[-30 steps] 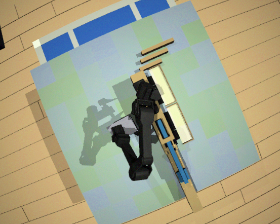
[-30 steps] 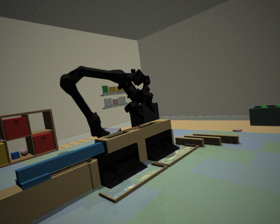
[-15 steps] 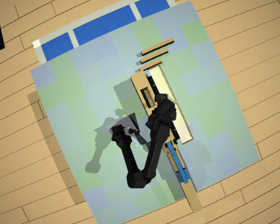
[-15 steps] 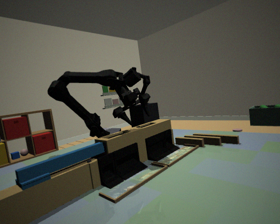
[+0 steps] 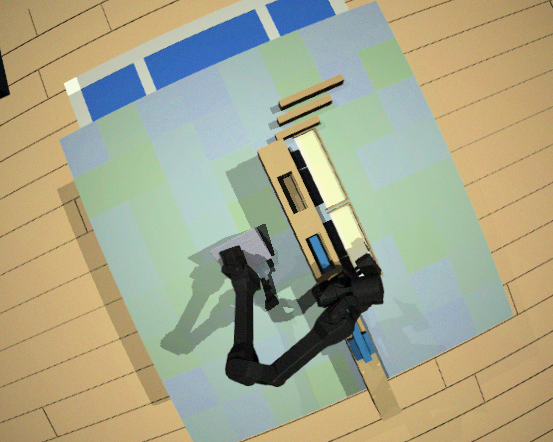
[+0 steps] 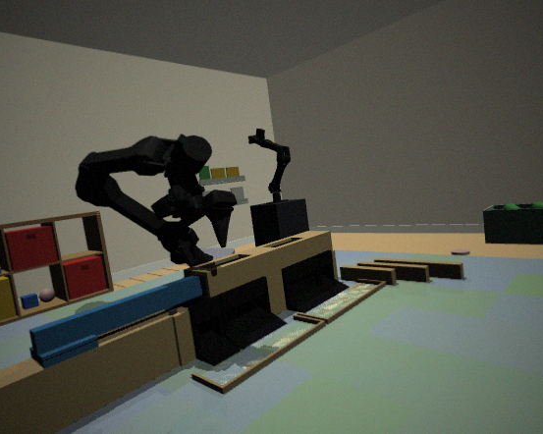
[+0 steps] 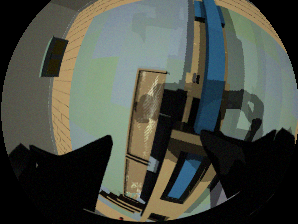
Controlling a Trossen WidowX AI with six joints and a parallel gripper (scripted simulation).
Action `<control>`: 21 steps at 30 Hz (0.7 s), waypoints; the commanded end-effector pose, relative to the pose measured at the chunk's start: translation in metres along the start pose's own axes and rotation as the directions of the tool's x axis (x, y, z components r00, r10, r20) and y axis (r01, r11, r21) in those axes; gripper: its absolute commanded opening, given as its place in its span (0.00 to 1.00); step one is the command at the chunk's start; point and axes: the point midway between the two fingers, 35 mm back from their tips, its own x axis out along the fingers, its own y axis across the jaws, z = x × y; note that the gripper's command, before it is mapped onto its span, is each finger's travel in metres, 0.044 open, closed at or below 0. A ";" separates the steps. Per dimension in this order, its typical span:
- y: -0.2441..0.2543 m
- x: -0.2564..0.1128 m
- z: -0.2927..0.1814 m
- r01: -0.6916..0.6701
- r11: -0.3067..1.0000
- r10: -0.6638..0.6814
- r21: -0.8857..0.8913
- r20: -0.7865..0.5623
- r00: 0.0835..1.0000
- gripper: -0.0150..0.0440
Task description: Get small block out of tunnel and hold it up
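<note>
Wooden covered tunnel [image 5: 309, 222] [image 6: 276, 290] [image 7: 167, 172], one, lying lengthwise on the patchwork mat [image 5: 407, 200] [image 6: 424, 334] [image 7: 105, 95], with two openings in its top. Blue handle [image 5: 364, 345] [image 6: 120, 304] [image 7: 215, 60], one, long, projecting from one end above a wooden rail [image 5: 382, 395] [image 6: 130, 355] [image 7: 198, 50]; blue also shows through the top opening nearer that end. Small block, one, not identifiable in any view; its exact place inside the tunnel cannot be told. Black gripper [image 5: 346, 279] [image 6: 203, 236] [image 7: 157, 137], one, above the handle end of the tunnel, fingers spread wide, nothing between them. Black arm [image 5: 302, 355] [image 6: 135, 159], bent, its base on a pale plate [image 5: 252, 245] beside the tunnel. Framed glossy panels, two, end to end on the mat along the tunnel's other side: first panel [image 5: 322, 167] [image 6: 348, 299], second panel [image 5: 349, 230] [image 6: 272, 346]. Wooden rods, three, near the tunnel's far end: long rod [image 5: 312, 91] [image 6: 419, 269], middle rod [image 5: 304, 110] [image 6: 400, 271], short rod [image 5: 298, 128] [image 6: 368, 275].
</note>
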 end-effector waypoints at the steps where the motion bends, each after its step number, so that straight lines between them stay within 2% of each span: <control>1: -0.025 0.009 0.021 0.090 0.990 -0.094 0.107 0.037 0.995 1.00; 5: -0.055 0.020 0.032 0.196 0.964 -0.208 0.181 0.048 0.977 1.00; 21: -0.061 0.033 0.030 0.202 0.962 -0.214 0.185 0.047 0.976 1.00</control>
